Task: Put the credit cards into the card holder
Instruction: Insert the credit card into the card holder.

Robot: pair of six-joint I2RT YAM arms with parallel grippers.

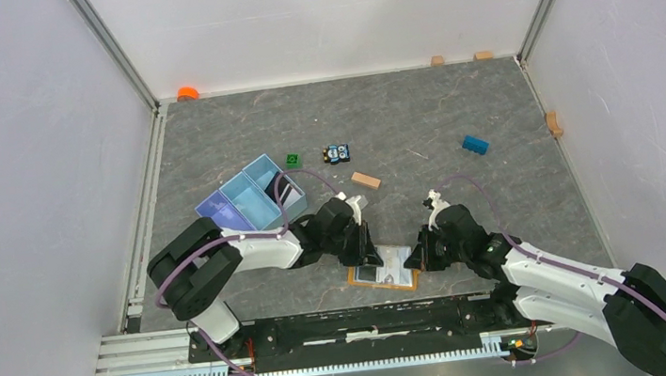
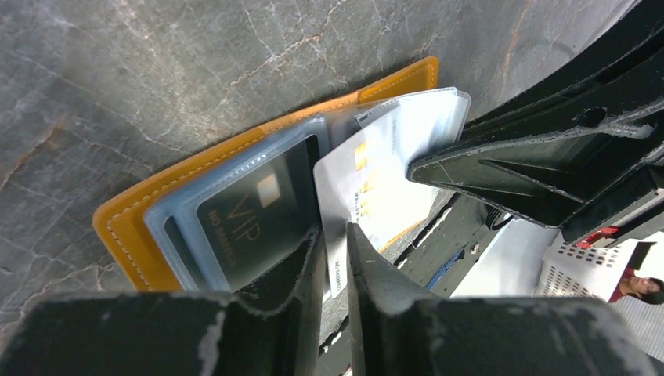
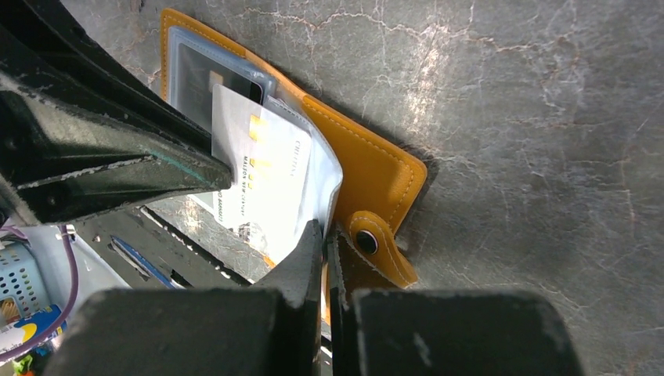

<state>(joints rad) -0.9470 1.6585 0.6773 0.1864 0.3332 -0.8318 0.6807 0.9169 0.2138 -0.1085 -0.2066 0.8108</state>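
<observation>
Two cards are being tracked at the card holder (image 1: 394, 274), which is lying open on the table (image 1: 543, 155) just ahead of the arm bases. The dark card (image 2: 250, 219) is already being kept in its clear pocket, while the light card (image 2: 376, 180) is being offered over the neighbouring pocket, not yet seated. Its near edge is being straddled by the left gripper (image 2: 334, 239), jaws narrowed to a slit; whether it is truly being pinched cannot be told. The holder's edge beside the snap tab (image 3: 366, 241) is being clamped tight by the right gripper (image 3: 325, 233). Trouble is being risked in the push: a leading edge caught on the sleeve lip could leave the card bowed or flicked free, and the holder dragged out of its clamp. Room is being squeezed between the two grippers, close together over the holder. Open floor is being left beyond, with the wooden block (image 1: 366, 180) and blue tray (image 1: 250, 197) well apart.
</observation>
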